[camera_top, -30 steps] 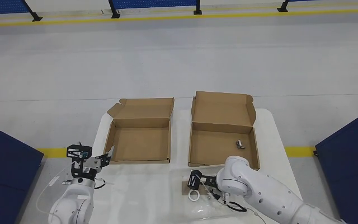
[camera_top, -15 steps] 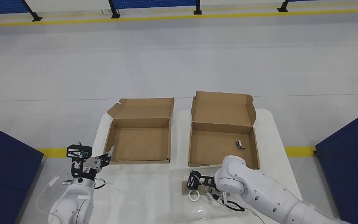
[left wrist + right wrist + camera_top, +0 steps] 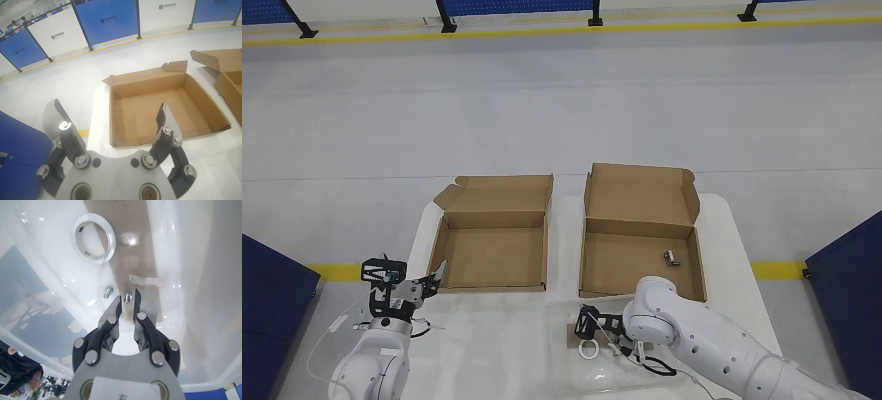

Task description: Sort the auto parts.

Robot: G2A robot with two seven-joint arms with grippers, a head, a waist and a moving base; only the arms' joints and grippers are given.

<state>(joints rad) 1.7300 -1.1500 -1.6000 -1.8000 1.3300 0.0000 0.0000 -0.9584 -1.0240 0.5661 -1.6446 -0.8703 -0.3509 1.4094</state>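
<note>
My right gripper (image 3: 128, 295) hangs low inside a clear plastic tray (image 3: 198, 256), its fingers slightly apart on either side of a small silver bolt (image 3: 127, 298). I see a narrow gap on each side of that bolt. A second bolt (image 3: 107, 292) lies close beside it, and a metal ring (image 3: 92, 238) rests farther on. From above, the right gripper (image 3: 592, 323) sits just beside the ring (image 3: 588, 349) near the table's front. My left gripper (image 3: 109, 104) stands open and holds nothing, in front of the left cardboard box (image 3: 189, 81); the top view shows the left gripper (image 3: 422, 285) at the table's left corner.
Two open cardboard boxes stand side by side at the back: the left box (image 3: 492, 285) has nothing in it, the right box (image 3: 594, 255) holds one small metal part (image 3: 673, 257). A brown patch (image 3: 132, 256) and a scrap of tape lie under the tray.
The right arm has shifted slightly downward over the tray. The left arm has not moved.
</note>
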